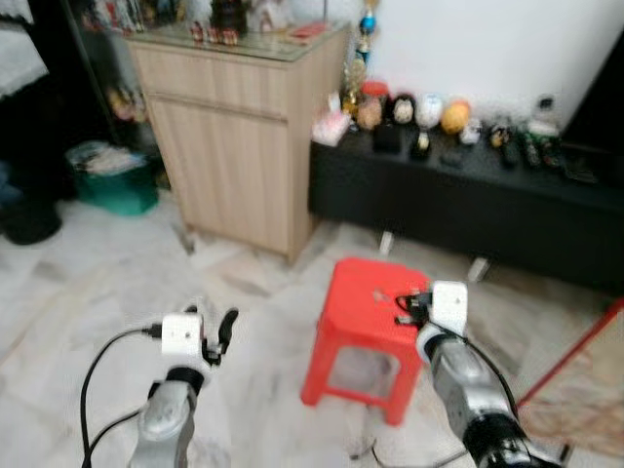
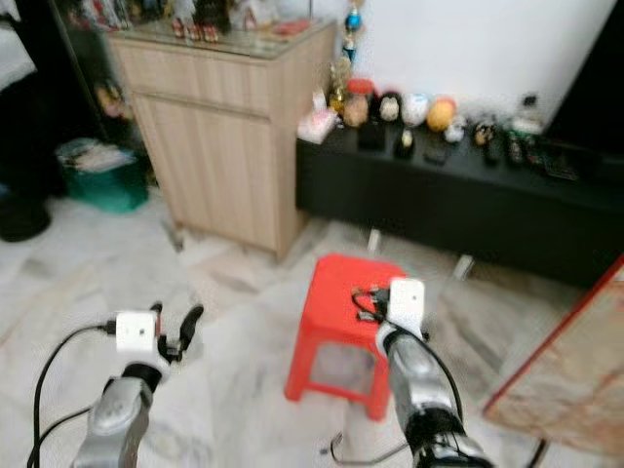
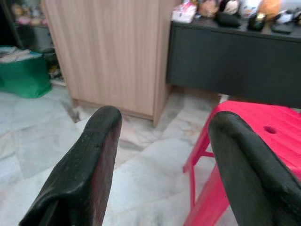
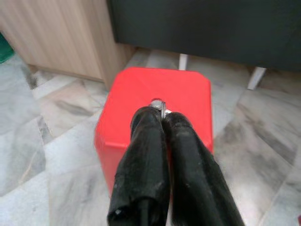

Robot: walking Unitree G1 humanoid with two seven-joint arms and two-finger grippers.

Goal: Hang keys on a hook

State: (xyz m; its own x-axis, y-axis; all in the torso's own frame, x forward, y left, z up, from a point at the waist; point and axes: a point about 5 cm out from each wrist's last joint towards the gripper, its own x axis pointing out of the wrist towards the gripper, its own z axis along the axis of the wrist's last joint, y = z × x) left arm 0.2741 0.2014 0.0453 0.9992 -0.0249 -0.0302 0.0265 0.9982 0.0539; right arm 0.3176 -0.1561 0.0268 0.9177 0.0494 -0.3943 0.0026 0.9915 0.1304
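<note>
Above the red stool point(image 4: 155, 101), your right tool point(image 4: 163, 112) is closed on a metal key ring point(image 4: 157, 103). At nine o'clock from the stool, your left tool point(image 3: 160, 136) stands wide open over the marble floor point(image 1: 88, 283).

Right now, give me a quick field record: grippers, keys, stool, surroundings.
right gripper: over the red stool, fingers shut on a small metal ring, likely the keys
left gripper: open, holding nothing, above the marble floor to the stool's left
stool: on the floor in front of the black low cabinet
wooden cabinet: behind-left of the stool
green bin: left of the wooden cabinet
hook: cannot make one out
image: head views blurred
</note>
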